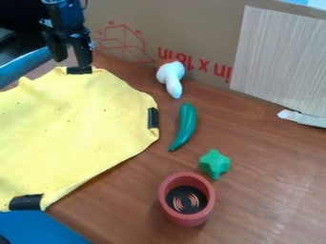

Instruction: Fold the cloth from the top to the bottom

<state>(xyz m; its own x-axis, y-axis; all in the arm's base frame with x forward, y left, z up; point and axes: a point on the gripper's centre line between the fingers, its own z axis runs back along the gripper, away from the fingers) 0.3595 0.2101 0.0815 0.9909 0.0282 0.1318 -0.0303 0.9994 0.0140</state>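
The gripper (71, 63) is at the upper left, pointing down at the top edge of the yellow cloth (83, 124). Its fingers stand apart, the right one just above or touching a black tape strip (79, 70) on that edge. The cloth lies spread out over the left side, mostly flat, with small raised wrinkles along the top. More black strips mark its right edge (153, 118) and its bottom edge (25, 202).
Right of the cloth lie a white mushroom-like toy (171, 78), a green pepper-like toy (185, 127), a green star-shaped piece (214, 164) and a red cup (166, 205). A cardboard wall (204, 28) and a striped panel (280, 62) border the wooden table (267, 176) behind.
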